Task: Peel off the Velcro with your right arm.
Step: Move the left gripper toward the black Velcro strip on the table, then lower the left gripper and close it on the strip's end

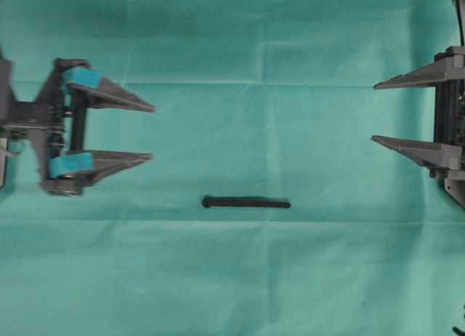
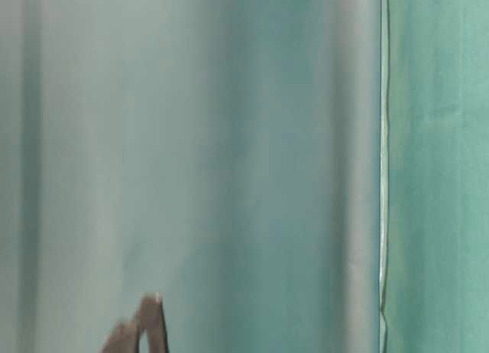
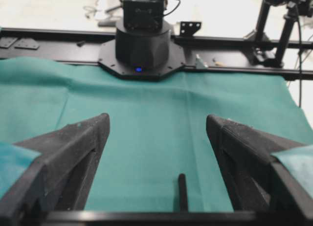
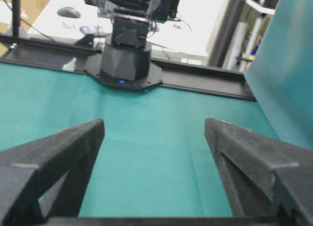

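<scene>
The Velcro point(image 1: 245, 203) is a thin black strip lying flat on the green cloth, knob end to the left, a little below the middle of the overhead view. Its far tip point(image 3: 182, 192) shows low between the left fingers in the left wrist view. My left gripper point(image 1: 152, 132) is at the left, open, with teal-padded fingers pointing right; the strip lies ahead and to one side of it. At the right edge my right gripper point(image 1: 373, 112) stands open, plain black fingers pointing left, nothing between them point(image 4: 154, 125). Neither gripper touches the strip.
Green cloth point(image 1: 247, 278) covers the table. The opposite arm's black base point(image 3: 142, 45) stands on a black rail at the cloth's far edge, likewise the other base point(image 4: 124, 55). A hanging green sheet point(image 2: 439, 170) fills the table-level view, with a blurred finger tip point(image 2: 149, 322) at the bottom.
</scene>
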`<state>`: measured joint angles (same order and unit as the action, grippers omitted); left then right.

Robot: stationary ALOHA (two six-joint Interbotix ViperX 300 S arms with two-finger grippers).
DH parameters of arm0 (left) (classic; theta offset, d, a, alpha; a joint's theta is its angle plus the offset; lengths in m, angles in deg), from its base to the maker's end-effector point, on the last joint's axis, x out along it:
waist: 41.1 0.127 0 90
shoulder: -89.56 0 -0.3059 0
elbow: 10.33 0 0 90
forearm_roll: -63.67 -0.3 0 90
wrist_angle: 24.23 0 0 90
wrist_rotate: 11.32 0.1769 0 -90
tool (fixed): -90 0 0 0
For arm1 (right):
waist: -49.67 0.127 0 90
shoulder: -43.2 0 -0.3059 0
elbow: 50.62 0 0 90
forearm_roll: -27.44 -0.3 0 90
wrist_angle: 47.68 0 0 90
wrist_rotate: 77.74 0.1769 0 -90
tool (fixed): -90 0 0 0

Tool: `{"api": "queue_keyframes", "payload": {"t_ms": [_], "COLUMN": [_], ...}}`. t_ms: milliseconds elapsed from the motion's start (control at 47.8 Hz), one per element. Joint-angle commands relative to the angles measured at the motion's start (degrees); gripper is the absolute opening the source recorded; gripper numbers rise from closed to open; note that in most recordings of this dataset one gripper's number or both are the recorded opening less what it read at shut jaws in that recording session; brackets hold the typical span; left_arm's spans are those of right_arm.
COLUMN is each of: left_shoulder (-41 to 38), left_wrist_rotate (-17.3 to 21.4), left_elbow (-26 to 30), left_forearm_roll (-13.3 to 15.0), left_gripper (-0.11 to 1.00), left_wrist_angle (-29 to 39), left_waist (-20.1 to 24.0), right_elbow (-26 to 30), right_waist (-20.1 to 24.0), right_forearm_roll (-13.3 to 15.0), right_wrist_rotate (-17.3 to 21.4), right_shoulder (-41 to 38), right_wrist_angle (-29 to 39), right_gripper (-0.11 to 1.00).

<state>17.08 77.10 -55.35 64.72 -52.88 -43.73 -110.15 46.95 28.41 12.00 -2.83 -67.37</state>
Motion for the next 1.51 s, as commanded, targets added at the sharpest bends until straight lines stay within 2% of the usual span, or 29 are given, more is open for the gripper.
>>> {"api": "queue_keyframes", "payload": {"t_ms": [0,251,628,983,1172,1318,1486], "left_shoulder": [-3.34,-11.16,-15.56,-18.46,-20.83,-22.68,-24.61], "left_wrist_rotate": [0.09,0.18,0.00,-0.26,-3.96,-4.83,-4.83], "left_elbow": [4.04,10.55,15.21,21.53,25.22,27.60,28.48], "left_forearm_roll": [0.09,0.09,0.09,0.70,0.62,0.44,0.44], "left_gripper": [0.90,0.90,0.90,0.90,0.90,0.90,0.90], "left_wrist_angle": [-0.62,-0.26,3.16,19.42,28.74,35.42,36.65], "left_waist": [-0.53,-1.14,-2.11,-4.48,-5.01,-5.71,-5.71], "right_elbow": [0.62,0.26,0.00,-0.18,-0.44,-0.44,-0.44], "right_waist": [-0.09,-0.09,-0.26,-0.26,-0.26,-0.26,-0.26], "right_forearm_roll": [0.09,0.09,0.35,0.53,0.62,0.62,0.88], "right_wrist_rotate": [-0.18,-0.18,-0.44,-0.26,-0.18,-0.35,-0.35], "right_shoulder": [-0.26,-0.09,0.00,0.00,0.00,0.00,0.00], "right_wrist_angle": [-0.53,-0.53,-0.53,-0.53,-0.53,-0.53,-0.53], "right_gripper": [0.63,0.63,0.63,0.63,0.63,0.63,0.63]}}
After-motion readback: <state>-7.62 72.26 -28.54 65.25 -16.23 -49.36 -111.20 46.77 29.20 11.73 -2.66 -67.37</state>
